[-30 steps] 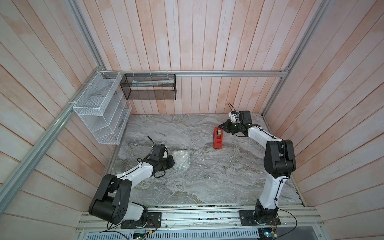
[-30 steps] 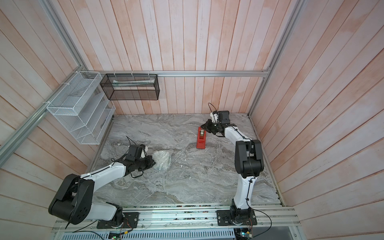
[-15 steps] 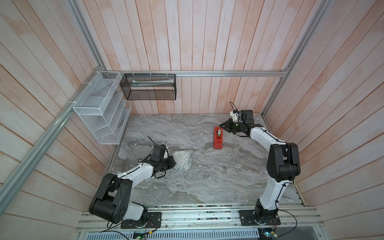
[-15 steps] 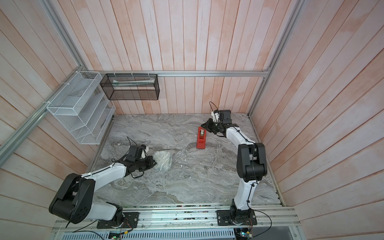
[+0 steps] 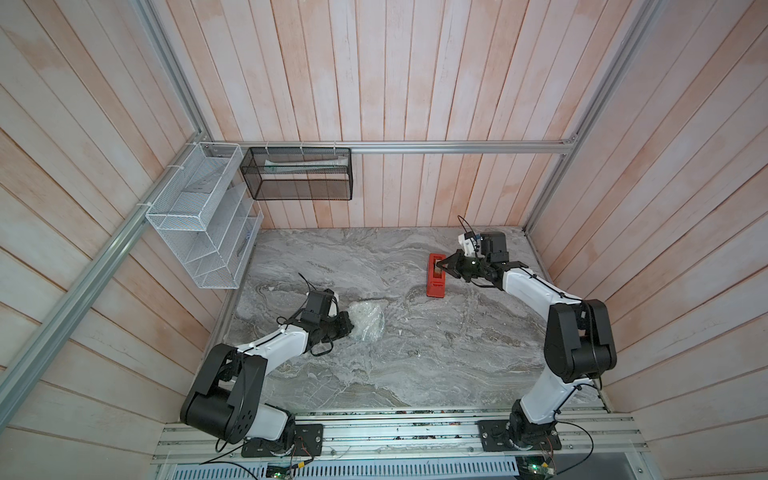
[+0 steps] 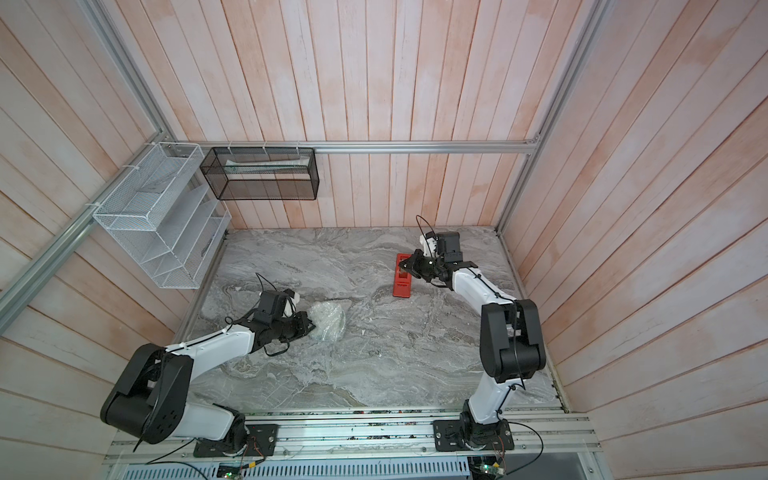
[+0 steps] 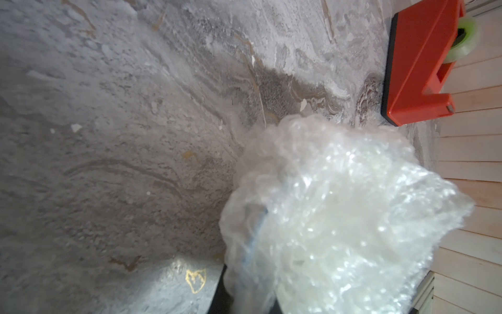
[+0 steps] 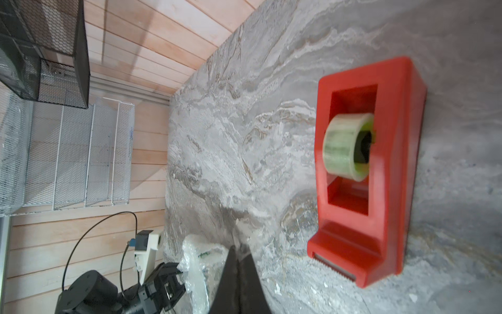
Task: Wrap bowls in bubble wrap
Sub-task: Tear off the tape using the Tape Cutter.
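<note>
The bubble wrap (image 5: 365,322) (image 6: 330,320) lies bunched into a whitish bundle on the marble table, left of centre. My left gripper (image 5: 349,328) (image 6: 311,326) is shut on the bundle's near edge, and the crinkly plastic (image 7: 339,217) fills the lower right of the left wrist view. The bowl is inside the wrap: a bluish rim (image 7: 256,231) and green prints (image 8: 205,254) show faintly through it. My right gripper (image 5: 442,266) (image 6: 405,266) (image 8: 237,250) is shut, hovering just over the red tape dispenser (image 5: 435,280) (image 8: 366,176) at the back right. I cannot tell whether anything is pinched at its tips.
A white wire rack (image 5: 199,216) hangs on the left wall and a black mesh basket (image 5: 297,174) on the back wall. Small white scraps dot the table (image 5: 415,365). The dispenser carries a greenish tape roll (image 8: 345,146).
The right arm's elbow has swung toward the table's front while its gripper stayed by the dispenser. The left arm and the bundle have not moved.
</note>
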Controlling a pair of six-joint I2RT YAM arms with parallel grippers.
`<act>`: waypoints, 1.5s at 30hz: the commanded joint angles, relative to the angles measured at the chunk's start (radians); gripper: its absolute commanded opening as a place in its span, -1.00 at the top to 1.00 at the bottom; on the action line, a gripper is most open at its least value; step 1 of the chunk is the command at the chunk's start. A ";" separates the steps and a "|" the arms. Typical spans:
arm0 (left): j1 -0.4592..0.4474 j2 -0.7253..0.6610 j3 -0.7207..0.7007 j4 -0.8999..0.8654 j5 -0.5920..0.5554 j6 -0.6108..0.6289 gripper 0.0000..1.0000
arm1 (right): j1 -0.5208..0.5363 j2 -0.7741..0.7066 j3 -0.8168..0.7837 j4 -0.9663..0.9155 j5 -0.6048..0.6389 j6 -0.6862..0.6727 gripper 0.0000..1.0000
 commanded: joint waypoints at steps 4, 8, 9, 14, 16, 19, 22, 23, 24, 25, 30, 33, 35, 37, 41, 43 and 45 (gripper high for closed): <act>-0.014 0.086 0.001 -0.120 -0.013 0.039 1.00 | 0.039 -0.111 -0.146 0.052 0.026 0.051 1.00; -0.014 0.100 0.029 -0.136 -0.005 0.052 1.00 | 0.057 -0.135 -0.235 0.077 0.034 0.078 1.00; -0.015 0.099 0.034 -0.138 -0.001 0.052 1.00 | 0.060 -0.140 -0.252 0.081 0.038 0.082 1.00; -0.015 0.110 0.040 -0.129 0.016 0.047 1.00 | 0.076 -0.159 -0.320 0.092 0.049 0.103 1.00; -0.015 0.120 0.041 -0.120 0.019 0.046 1.00 | 0.079 -0.166 -0.345 0.092 0.052 0.109 1.00; -0.014 0.137 0.034 -0.096 0.035 0.046 1.00 | 0.082 -0.175 -0.379 0.096 0.058 0.118 1.00; -0.015 0.147 0.027 -0.079 0.042 0.048 1.00 | 0.084 -0.173 -0.412 0.108 0.059 0.129 1.00; -0.015 0.151 0.029 -0.077 0.044 0.049 1.00 | 0.084 -0.172 -0.424 0.118 0.056 0.136 1.00; -0.015 0.154 0.028 -0.074 0.047 0.049 1.00 | 0.085 -0.170 -0.435 0.126 0.058 0.141 1.00; -0.015 0.156 0.028 -0.072 0.049 0.051 1.00 | 0.087 -0.169 -0.440 0.132 0.059 0.144 1.00; -0.015 0.171 0.033 -0.058 0.055 0.054 1.00 | 0.091 -0.150 -0.472 0.156 0.058 0.155 1.00; -0.015 0.183 0.035 -0.052 0.060 0.055 1.00 | 0.094 -0.138 -0.490 0.184 0.051 0.170 1.00; -0.014 0.187 0.031 -0.048 0.060 0.054 1.00 | 0.095 -0.134 -0.493 0.185 0.051 0.171 1.00; -0.015 0.190 0.029 -0.044 0.060 0.055 1.00 | 0.096 -0.136 -0.493 0.186 0.052 0.172 1.00; -0.015 0.200 0.029 -0.038 0.063 0.055 1.00 | 0.096 -0.125 -0.493 0.176 0.057 0.166 1.00; -0.015 0.199 0.029 -0.033 0.063 0.055 1.00 | 0.096 -0.126 -0.493 0.167 0.061 0.164 1.00; -0.015 0.200 0.029 -0.032 0.063 0.055 1.00 | 0.096 -0.130 -0.492 0.166 0.060 0.165 1.00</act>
